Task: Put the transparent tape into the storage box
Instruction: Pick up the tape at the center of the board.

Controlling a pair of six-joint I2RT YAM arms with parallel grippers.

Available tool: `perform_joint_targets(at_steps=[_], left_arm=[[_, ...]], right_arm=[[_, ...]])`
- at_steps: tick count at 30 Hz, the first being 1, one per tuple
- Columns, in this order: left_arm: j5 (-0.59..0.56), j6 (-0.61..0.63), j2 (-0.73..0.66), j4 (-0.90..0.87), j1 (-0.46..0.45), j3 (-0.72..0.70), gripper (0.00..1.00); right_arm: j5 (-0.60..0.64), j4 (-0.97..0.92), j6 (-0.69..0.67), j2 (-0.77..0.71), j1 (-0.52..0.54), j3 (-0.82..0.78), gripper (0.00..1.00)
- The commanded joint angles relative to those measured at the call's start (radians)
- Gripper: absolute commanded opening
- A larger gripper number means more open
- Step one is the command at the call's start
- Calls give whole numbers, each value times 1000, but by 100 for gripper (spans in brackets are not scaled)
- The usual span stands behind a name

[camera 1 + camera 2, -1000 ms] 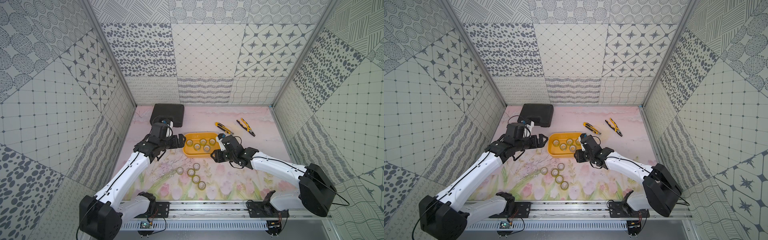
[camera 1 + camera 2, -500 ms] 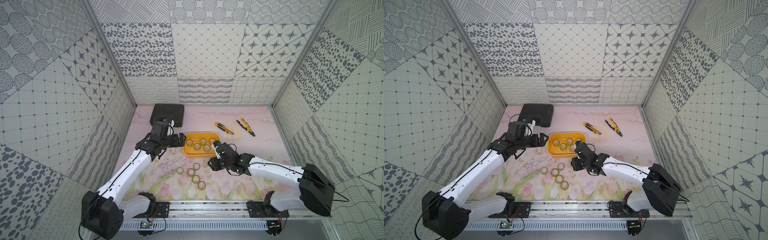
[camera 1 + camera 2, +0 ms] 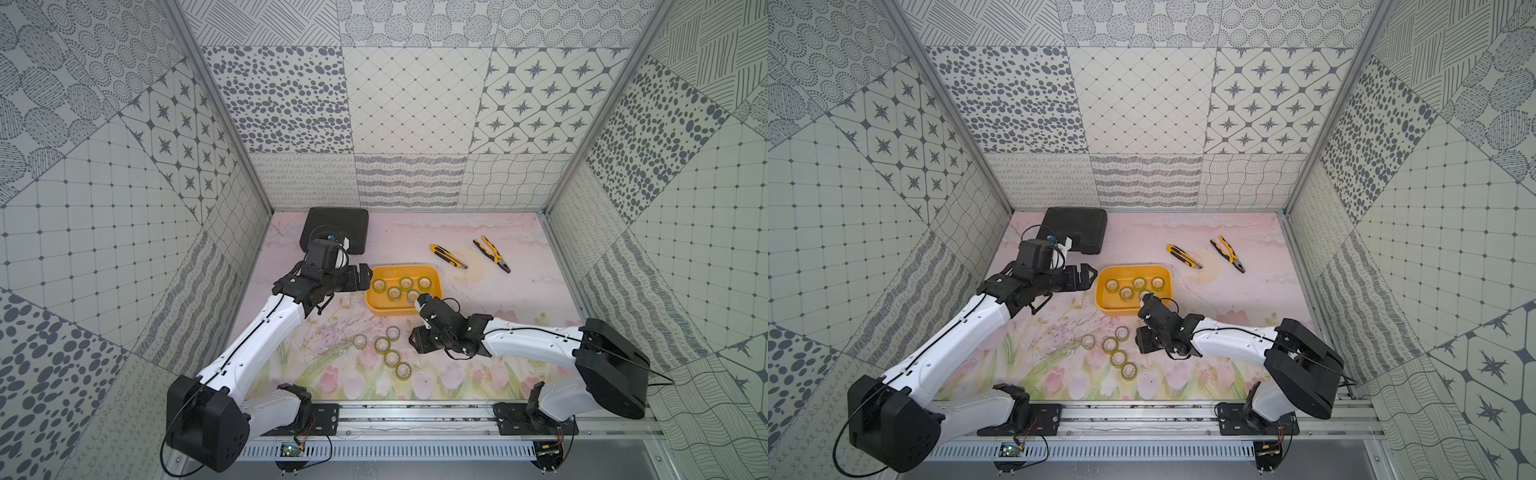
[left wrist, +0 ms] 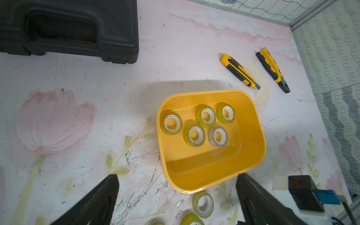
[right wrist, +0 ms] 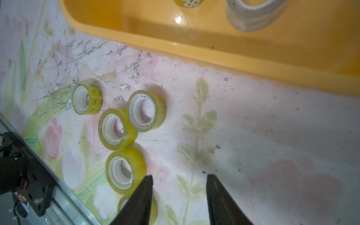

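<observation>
The storage box [image 3: 399, 316] is a yellow tub mid-mat, and several rolls of transparent tape [image 3: 394, 293] lie flat in it [image 4: 194, 165]. Several more rolls [image 3: 382, 344] lie in a loose cluster on the mat in front of it [image 5: 116, 129]. My left gripper [image 3: 365, 276] hovers open and empty at the tub's left end [image 4: 177, 180]. My right gripper [image 3: 417, 343] is low over the mat just right of the loose rolls, open and empty [image 5: 180, 176]. One of its fingers partly hides the nearest roll [image 5: 155, 208].
A black case [image 3: 336, 228] lies at the back left, behind my left wrist. A yellow utility knife [image 3: 448, 256] and yellow-handled pliers [image 3: 492, 254] lie behind the tub to the right. The arms' rail [image 3: 415, 415] runs along the front edge.
My right gripper has drawn back from the tub's near right corner, towards the front and down beside the loose rolls. The left gripper has edged slightly towards the tub.
</observation>
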Motion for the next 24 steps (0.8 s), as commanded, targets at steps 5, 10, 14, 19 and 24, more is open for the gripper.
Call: perform_joint_targets(at_steps=[5,10,14,19,24], left_arm=[[-19,18,-23,-14,-5,4,99],[-14,15,-19,-18,-5,9,99],[-14,13,-24,-21,-6,8,99],[-12,10,-29,-17,-3,6,99],[-10,8,-29,-19,-5,5,99]], right_arm=[[40,56,57,78,18,73,49],[37,47,44,122,18,123,49],[40,47,41,154,19,150,49],[29,45,30,214,19,195,49],[40,42,31,266,19,226,49]])
